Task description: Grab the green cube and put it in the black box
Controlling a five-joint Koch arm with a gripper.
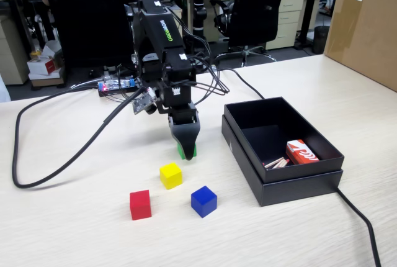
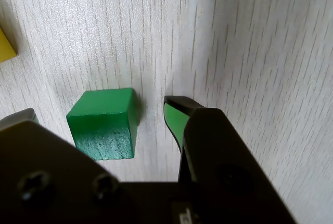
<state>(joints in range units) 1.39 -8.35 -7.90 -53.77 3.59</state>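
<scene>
Green cube (image 2: 104, 122), plain-faced, sits between the gripper's (image 2: 99, 110) parted jaws.

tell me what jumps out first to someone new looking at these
The black arm's end effector is down on the pale wood table, open around a small bright green cube. Nearby sit yellow, red and blue cubes, and a large matte black box to the right in the fixed view.

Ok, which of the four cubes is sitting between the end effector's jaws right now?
The green cube. It sits between the open end effector jaws, while the yellow cube, red cube and blue cube lie apart, nearer the camera.
</scene>
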